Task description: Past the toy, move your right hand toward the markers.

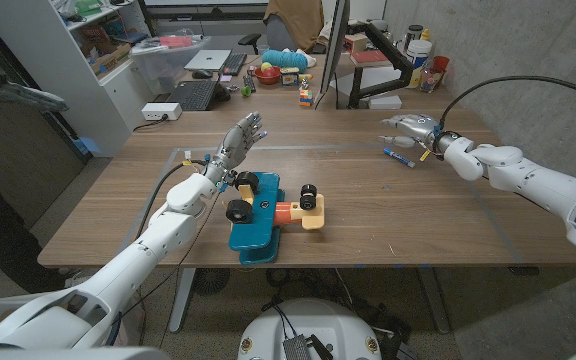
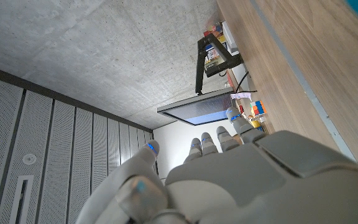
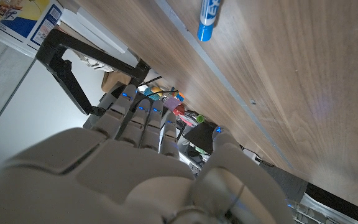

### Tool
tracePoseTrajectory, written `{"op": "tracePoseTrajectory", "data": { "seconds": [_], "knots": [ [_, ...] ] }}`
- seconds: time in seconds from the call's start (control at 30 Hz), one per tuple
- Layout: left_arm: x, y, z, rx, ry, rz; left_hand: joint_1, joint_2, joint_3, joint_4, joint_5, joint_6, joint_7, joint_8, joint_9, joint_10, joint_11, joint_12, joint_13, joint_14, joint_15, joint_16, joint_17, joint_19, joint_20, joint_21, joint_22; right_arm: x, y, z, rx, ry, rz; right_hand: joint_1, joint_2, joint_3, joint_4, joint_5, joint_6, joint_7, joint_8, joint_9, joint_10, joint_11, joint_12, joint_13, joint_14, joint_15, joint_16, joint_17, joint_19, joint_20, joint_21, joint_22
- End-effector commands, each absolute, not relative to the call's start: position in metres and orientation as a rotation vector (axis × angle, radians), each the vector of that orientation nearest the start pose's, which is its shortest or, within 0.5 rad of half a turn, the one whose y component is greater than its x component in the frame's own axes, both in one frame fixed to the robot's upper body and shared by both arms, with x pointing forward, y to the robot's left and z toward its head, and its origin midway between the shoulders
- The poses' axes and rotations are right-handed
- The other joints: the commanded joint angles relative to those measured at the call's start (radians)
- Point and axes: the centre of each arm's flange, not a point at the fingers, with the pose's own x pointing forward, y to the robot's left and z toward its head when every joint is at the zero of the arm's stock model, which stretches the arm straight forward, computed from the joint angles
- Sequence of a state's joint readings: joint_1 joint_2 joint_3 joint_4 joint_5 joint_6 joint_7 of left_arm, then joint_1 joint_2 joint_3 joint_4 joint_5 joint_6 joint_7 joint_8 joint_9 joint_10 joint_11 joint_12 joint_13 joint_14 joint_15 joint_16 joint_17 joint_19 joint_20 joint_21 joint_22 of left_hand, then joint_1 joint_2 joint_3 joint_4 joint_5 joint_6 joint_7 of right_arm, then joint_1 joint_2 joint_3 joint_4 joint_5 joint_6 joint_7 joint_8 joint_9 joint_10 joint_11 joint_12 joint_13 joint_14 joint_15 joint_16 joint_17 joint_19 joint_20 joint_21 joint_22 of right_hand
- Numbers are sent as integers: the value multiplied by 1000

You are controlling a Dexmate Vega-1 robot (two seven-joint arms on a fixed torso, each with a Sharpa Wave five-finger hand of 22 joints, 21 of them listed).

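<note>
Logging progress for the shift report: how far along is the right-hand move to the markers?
Nearly complete. Done: the right hand is well past the toy, on the table's far right. In hand: it hovers beside the blue marker with fingers apart, holding nothing; it does not touch the marker. Left: at most a small close-in. The left hand is raised behind the toy, open.

Head camera looks down over the table (image 1: 368, 200); wrist cameras (turned over) skim it closely
</note>
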State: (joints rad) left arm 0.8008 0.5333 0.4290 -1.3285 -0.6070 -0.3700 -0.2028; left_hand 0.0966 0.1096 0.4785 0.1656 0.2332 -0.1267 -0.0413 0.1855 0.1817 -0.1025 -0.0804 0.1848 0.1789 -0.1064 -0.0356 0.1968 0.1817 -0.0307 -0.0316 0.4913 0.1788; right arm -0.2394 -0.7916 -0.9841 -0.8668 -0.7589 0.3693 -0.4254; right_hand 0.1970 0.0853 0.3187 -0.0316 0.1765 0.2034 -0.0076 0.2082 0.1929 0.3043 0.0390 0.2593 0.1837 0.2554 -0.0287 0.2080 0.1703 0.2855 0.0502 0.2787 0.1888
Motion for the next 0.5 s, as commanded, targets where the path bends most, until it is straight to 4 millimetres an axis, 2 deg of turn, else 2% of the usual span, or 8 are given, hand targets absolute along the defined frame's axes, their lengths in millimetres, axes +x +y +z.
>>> {"op": "tracePoseTrajectory", "data": {
  "seconds": [0.03,0.23,0.5],
  "knots": [
    [632,248,-2,102,-704,-429,-12,37,6,2,4,0,4,5,3,3,3,3,3,7,-29,-3,-1,9,-37,-3,5,688,-363,58,-1832,-748,-119,-4,-4,-5,-2,0,15,1,3,5,24,2,7,5,38,-2,4,1,30,6,15,2],
    [630,249,-3,100,-704,-432,-12,36,6,2,4,0,4,5,3,3,3,3,3,6,-29,-3,-1,10,-37,-5,5,684,-361,57,-1838,-760,-126,-1,-5,-4,-5,0,19,5,3,4,33,-1,7,5,53,-4,3,1,39,9,16,2],
    [627,251,-7,101,-697,-442,-13,36,5,2,4,0,4,5,3,3,3,3,3,7,-30,-3,-1,11,-38,-6,5,680,-361,56,-1844,-763,-141,7,-5,-1,-11,1,10,0,-2,4,20,-5,-2,5,42,-10,-9,1,28,3,9,3]
  ]
}}
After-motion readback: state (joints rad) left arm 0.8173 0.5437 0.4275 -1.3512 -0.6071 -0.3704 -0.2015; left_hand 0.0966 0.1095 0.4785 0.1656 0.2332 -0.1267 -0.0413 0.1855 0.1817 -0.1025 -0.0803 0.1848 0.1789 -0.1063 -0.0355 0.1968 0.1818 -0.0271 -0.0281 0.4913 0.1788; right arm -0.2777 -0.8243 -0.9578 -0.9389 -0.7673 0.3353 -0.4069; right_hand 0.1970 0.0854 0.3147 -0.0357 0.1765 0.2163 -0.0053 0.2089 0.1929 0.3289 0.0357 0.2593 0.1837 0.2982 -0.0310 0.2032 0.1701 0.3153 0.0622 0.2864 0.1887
